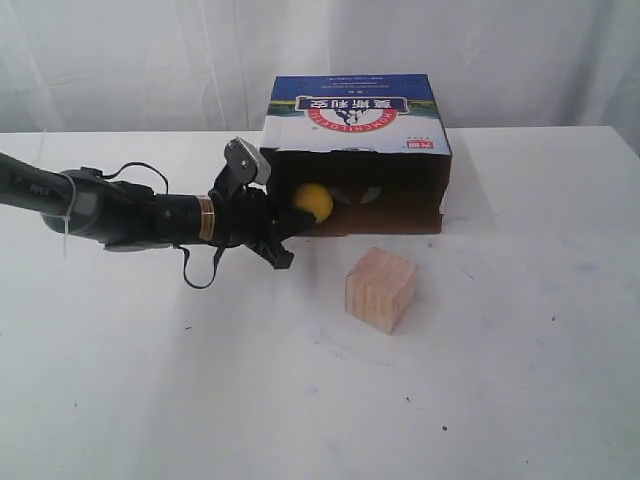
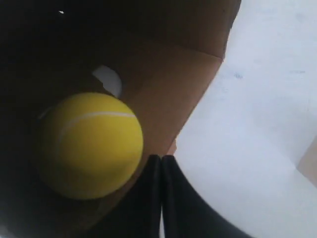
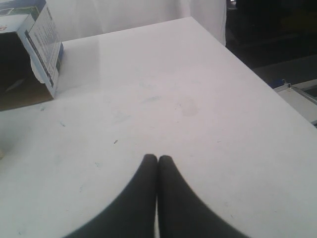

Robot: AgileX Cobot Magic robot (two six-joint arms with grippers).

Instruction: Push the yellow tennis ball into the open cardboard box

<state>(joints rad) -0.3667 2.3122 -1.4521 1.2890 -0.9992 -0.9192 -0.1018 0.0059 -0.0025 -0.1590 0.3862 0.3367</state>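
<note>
Black robot arm point(image 1: 40, 192): cut off at exterior view's left edge. Blue-and-white printed cardboard box point(image 3: 43, 42): cropped in right wrist view, side print illegible, interior too dark to make out.

Yellow tennis ball point(image 1: 313, 203): bright yellow, fuzzy, thin pale curved seam line.
Open cardboard box point(image 1: 360, 118): blue and white print, upside-down red logo band with white characters, small red patch toward 4 o'clock corner of top panel. Interior dark brown, near black in shadow.
Wooden cube point(image 1: 381, 289), 5 o'clock from ball: light tan, faint grain.
Table point(image 1: 500, 400): white, few tiny dark specks.
Left fingers point(image 2: 146, 203): black.
Left arm point(image 1: 100, 210): black, gold ring point(image 1: 204, 218).
Right fingers point(image 3: 143, 198): black.
Curtain point(image 1: 120, 60): white.
</note>
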